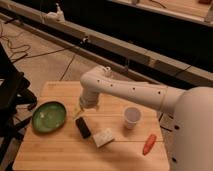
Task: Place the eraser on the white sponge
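Observation:
The eraser is a small black block lying on the wooden table, left of centre. The white sponge is a pale flat pad just right of it and slightly nearer; the two sit close together, corner to corner. My white arm reaches in from the right and bends down over the table. My gripper hangs just above and behind the far end of the eraser, with nothing seen in it.
A green bowl sits at the table's left. A translucent white cup stands right of centre. An orange-red carrot-like object lies near the right edge. A black chair is at the left; cables run on the floor behind.

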{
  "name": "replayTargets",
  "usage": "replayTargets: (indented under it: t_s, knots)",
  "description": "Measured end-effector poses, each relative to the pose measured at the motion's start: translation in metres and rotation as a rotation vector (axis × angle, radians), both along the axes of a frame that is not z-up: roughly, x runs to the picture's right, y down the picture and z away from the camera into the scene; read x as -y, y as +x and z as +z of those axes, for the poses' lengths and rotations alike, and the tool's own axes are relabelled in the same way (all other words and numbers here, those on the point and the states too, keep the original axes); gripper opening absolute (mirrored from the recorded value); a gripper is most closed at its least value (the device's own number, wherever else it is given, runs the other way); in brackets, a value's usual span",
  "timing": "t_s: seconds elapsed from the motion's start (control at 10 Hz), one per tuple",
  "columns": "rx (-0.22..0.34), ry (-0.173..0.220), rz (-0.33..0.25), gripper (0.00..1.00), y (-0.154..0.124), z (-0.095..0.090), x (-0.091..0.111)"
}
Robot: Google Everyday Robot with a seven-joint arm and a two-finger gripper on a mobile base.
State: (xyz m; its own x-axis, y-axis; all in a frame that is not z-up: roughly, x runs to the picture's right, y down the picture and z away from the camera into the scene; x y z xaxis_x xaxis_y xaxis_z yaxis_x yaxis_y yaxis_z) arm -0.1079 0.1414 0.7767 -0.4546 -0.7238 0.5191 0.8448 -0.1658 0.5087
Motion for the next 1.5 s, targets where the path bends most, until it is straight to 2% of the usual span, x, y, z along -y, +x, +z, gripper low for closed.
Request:
replayTargets:
  t_s: [0.2, 0.6, 0.9, 1.1, 1.2, 1.5]
  knots:
    - [0.026, -0.051, -0.005, 0.80, -0.014, 0.002, -0.028]
    - [0.057, -0.148, -0.009, 0.80, -0.034, 0.010, -0.073]
    - [0.036, -0.191, -0.007, 0.80, -0.029, 0.027, -0.085]
    - [0.023, -0.205, -0.001, 0.80, -0.026, 0.034, -0.087]
    - [0.016, -0.213, 0.014, 0.76, -0.024, 0.038, -0.086]
    - [0.006, -0.221, 0.044, 0.46, -0.023, 0.045, -0.085]
